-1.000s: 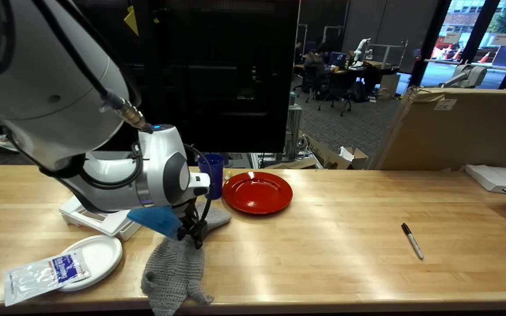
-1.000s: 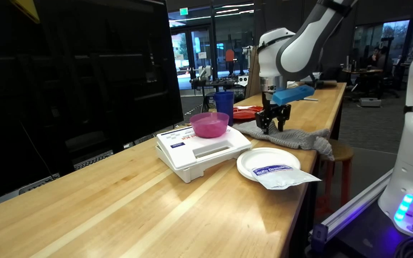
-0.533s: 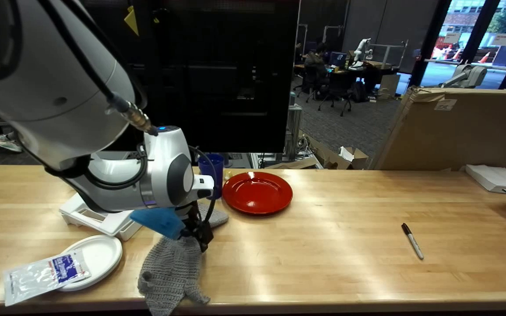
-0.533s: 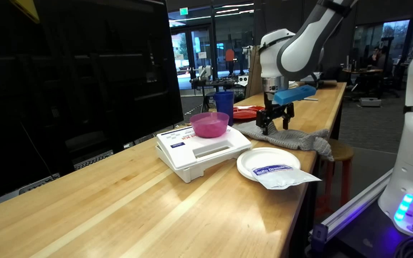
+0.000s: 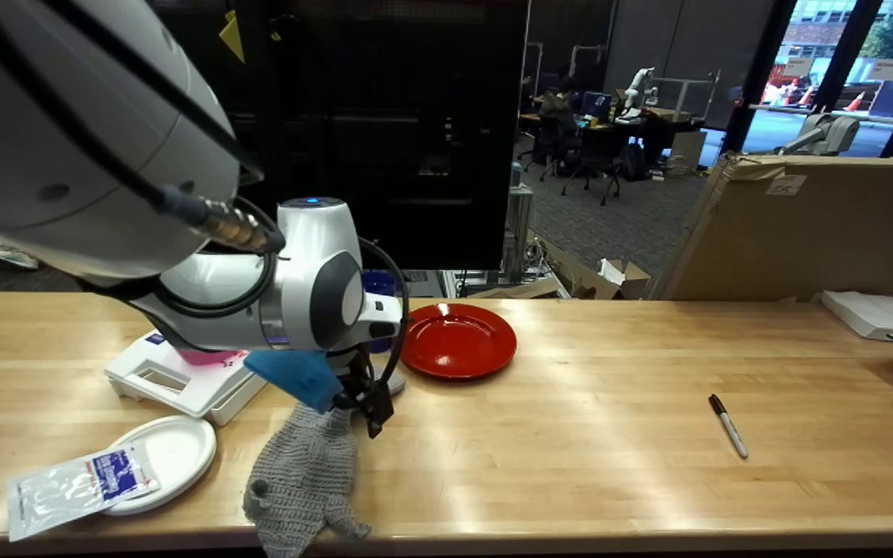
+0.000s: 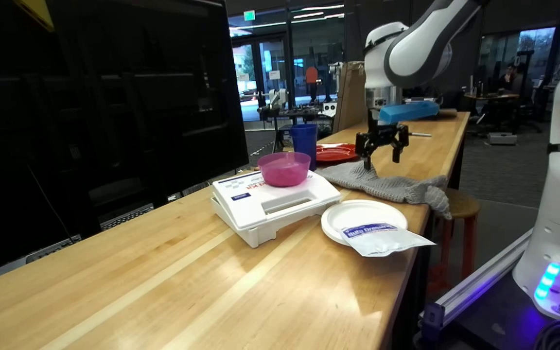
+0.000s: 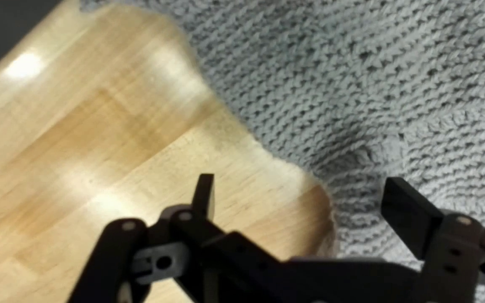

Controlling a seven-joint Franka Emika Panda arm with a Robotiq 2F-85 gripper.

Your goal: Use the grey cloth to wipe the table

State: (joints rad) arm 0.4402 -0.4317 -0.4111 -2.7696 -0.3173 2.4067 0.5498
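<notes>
One knitted grey cloth (image 7: pixel 331 75), glossy wooden table (image 6: pixel 187 253), round bowl (image 6: pixel 285 172), perhaps plastic

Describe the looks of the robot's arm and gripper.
The arm has rounded, white segments with dark-grey panels and black bands. A black cable runs along it into a brass-toned connector; a small blue light glows on top of a joint. A blue block sits just above the black gripper, whose two jointed fingers have flat, dark tips.
</notes>
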